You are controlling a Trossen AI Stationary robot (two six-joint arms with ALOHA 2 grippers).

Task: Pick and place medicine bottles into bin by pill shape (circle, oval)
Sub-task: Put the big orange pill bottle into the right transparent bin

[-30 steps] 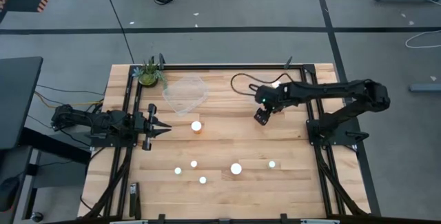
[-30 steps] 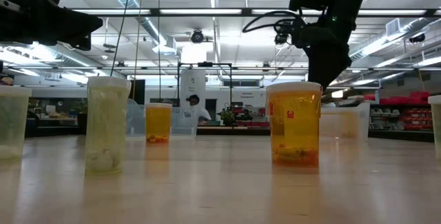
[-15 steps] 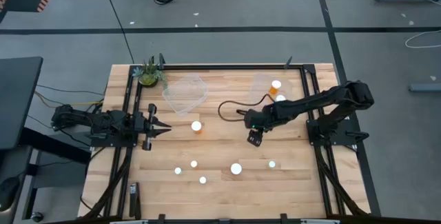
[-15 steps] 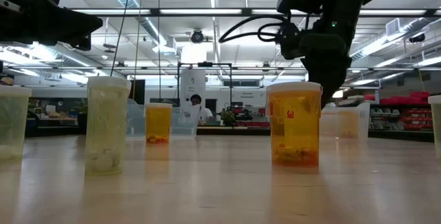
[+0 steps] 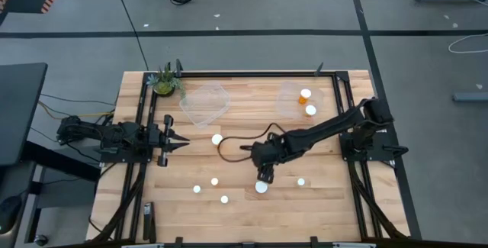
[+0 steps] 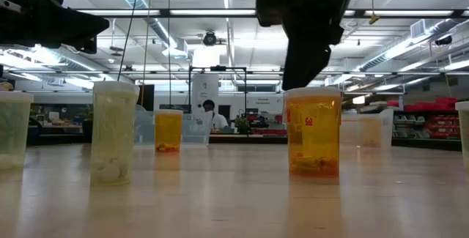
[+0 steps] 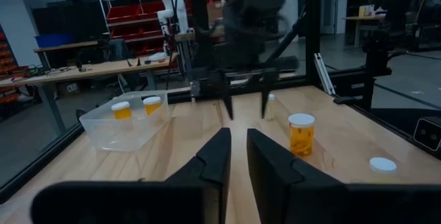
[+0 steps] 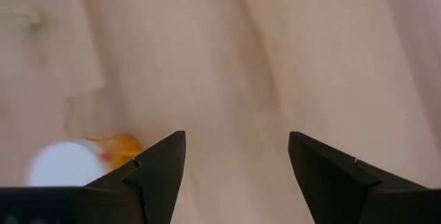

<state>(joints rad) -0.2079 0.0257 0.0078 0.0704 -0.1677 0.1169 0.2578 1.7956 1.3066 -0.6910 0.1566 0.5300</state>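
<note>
My right pincer (image 5: 263, 176) hangs with its jaws wide and empty, just above the large white-capped bottle (image 5: 261, 188) near the front of the bench (image 5: 244, 202), having swept from the far right tub (image 5: 293, 95) a second ago. Two bottles (image 5: 306, 95) rest in that tub; the others stand scattered on the bench. My left pincer (image 5: 181, 142) stays slightly open at the left edge.

Legible text: none in any view.

Item: medicine bottle (image 6: 313, 131), orange, standing on the table (image 6: 234, 201); it carries a small red printed mark on its upper left face, too small to read.

Other bottles, tubs and background shelving: no readable labels, brands or numbers.
</note>
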